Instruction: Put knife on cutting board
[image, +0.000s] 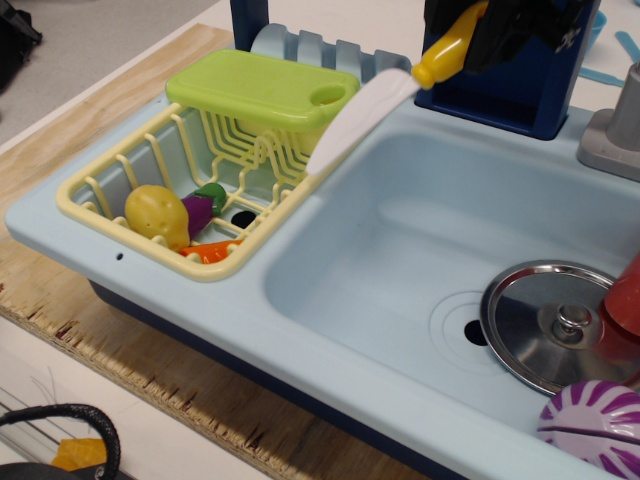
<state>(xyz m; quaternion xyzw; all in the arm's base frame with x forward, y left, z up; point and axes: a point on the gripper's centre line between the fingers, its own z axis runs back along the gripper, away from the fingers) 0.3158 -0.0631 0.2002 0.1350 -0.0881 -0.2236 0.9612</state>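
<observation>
The knife (365, 115) has a white curved blade and a yellow handle (447, 45). My black gripper (478, 28) is at the top edge of the view, shut on the yellow handle, and holds the knife in the air. The blade slants down to the left, its tip over the right rim of the pale yellow dish rack (100, 215). The lime-green cutting board (260, 88) lies on the far end of that rack, left of the blade. Most of the gripper is cut off by the frame.
The light blue toy sink (400, 260) holds a metal lid (560, 325) at the right. The rack holds a yellow potato (155, 213), a purple-green vegetable (203, 203) and an orange piece (212, 250). A purple-white ball (598, 420) sits at the lower right, a grey faucet base (612, 140) at the far right.
</observation>
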